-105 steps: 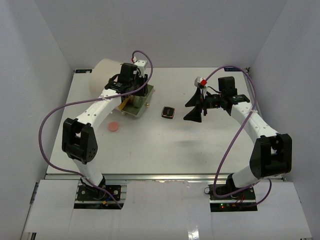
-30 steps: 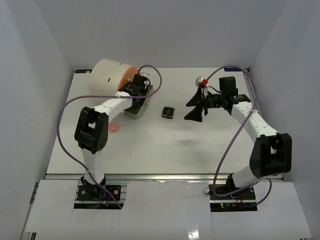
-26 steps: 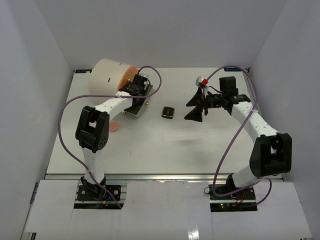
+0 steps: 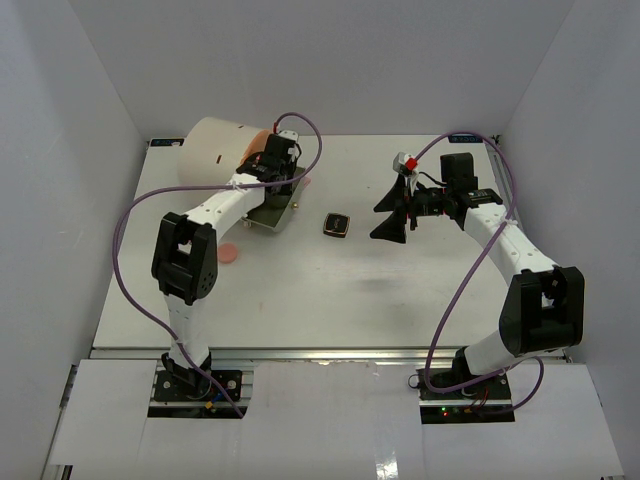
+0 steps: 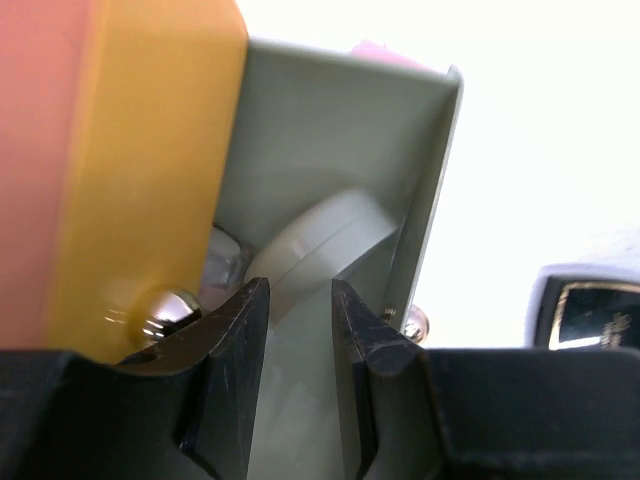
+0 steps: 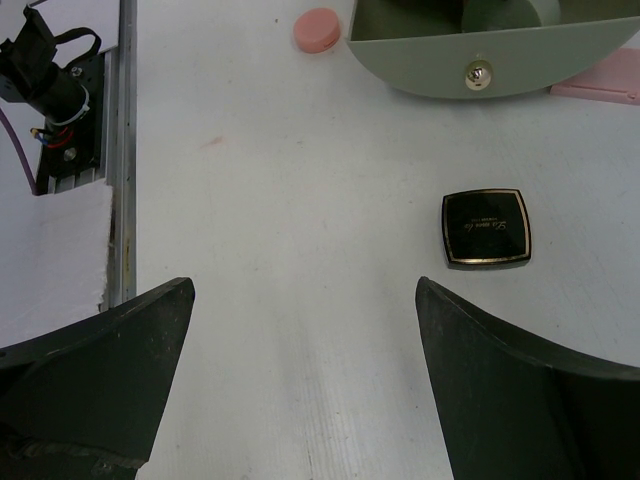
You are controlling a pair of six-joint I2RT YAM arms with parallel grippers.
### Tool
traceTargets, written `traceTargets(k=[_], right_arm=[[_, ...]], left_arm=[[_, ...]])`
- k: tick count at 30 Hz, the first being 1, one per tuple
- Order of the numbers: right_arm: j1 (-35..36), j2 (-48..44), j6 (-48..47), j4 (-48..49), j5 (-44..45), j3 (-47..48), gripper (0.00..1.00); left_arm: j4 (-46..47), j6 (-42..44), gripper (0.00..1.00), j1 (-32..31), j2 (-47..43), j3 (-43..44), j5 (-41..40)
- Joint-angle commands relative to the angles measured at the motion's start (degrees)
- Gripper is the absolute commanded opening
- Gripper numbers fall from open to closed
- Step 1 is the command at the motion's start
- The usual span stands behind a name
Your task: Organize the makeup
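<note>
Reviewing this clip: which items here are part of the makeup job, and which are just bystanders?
Job: black-gold compact, round pink pad, pink flat piece, pale round jar in the drawer.
Not makeup: cream cylinder, open drawer.

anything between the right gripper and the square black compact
No, the stretch is bare: the right wrist view shows only white table between the right gripper and the compact.
</note>
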Motion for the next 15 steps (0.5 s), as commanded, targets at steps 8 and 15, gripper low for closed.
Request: traceTargets(k=[8,15], right_arm=[[-1.02,-0.04,-1.03,-0.78,-2.32,-0.14,0.98],[-1.11,0.00,-1.17,-0.86,-2.51,-0.14,0.98]], left_arm=[[0.74,1.55,0.42,0.34,1.37,4.58,-1.90],[0.76,1.34,0.38,0.29,-3.09,2.65,2.72]])
